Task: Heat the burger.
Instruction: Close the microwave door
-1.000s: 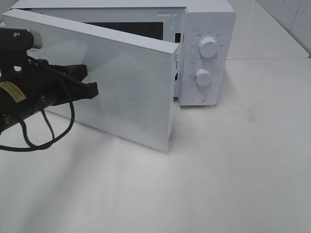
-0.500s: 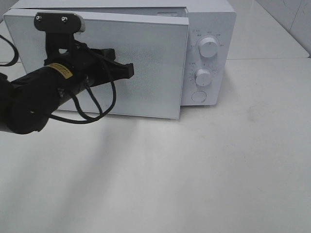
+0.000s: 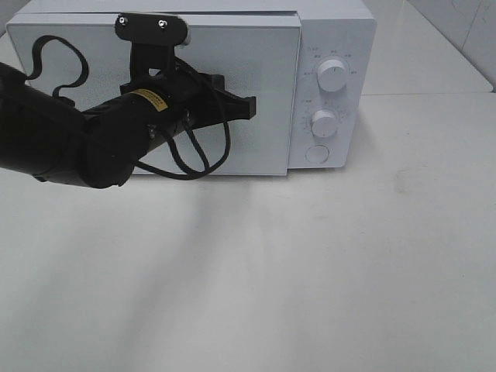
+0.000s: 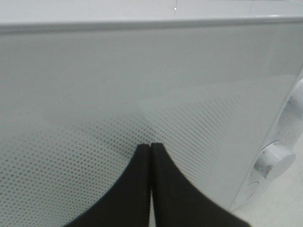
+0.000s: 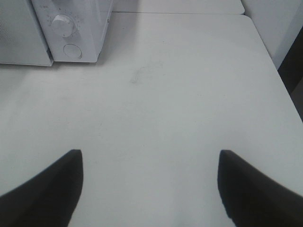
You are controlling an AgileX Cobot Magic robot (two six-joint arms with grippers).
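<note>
The burger is hidden from every view. The white microwave stands at the back of the table with its door almost shut. My left gripper is shut, its black tips resting against the door front. The left wrist view shows the two fingers pressed together on the dotted door panel. In the right wrist view, my right gripper is open with nothing between its fingers, hovering over bare table to the right of the microwave.
Two round knobs and a round button sit on the microwave's right panel. The white table stretches in front. Its right edge shows in the right wrist view, with a dark gap beyond.
The left gripper swept rightward, pushing the door from partly open to almost shut. The right gripper has not moved.
</note>
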